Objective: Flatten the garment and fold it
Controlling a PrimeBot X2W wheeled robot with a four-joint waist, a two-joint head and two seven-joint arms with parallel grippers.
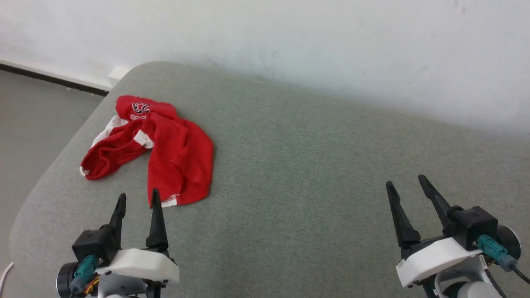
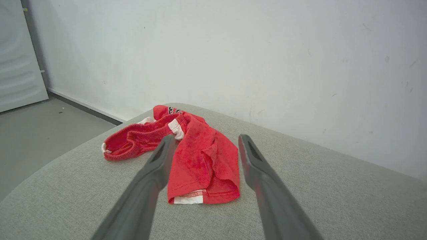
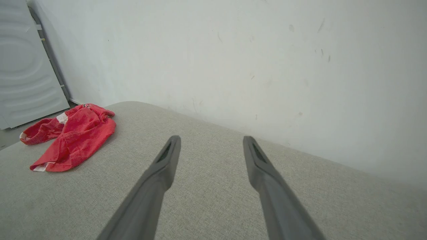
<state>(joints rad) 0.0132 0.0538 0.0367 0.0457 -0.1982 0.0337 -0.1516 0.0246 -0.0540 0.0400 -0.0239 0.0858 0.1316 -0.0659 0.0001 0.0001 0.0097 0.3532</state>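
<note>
Just short of the garment [image 1: 178, 157], the left gripper [image 1: 138, 193] has its fingers spread wide, empty, pointing over the near hem. Well off to the garment's right, the right gripper [image 1: 405, 180] is spread too. The garment's crumpled on the grey cushion [image 1: 290, 186].

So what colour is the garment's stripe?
White stripe on red garment; best in left wrist view.

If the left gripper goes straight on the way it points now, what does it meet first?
Probably the wall behind the cushion, passing over the crumpled garment; depth is unclear.
</note>
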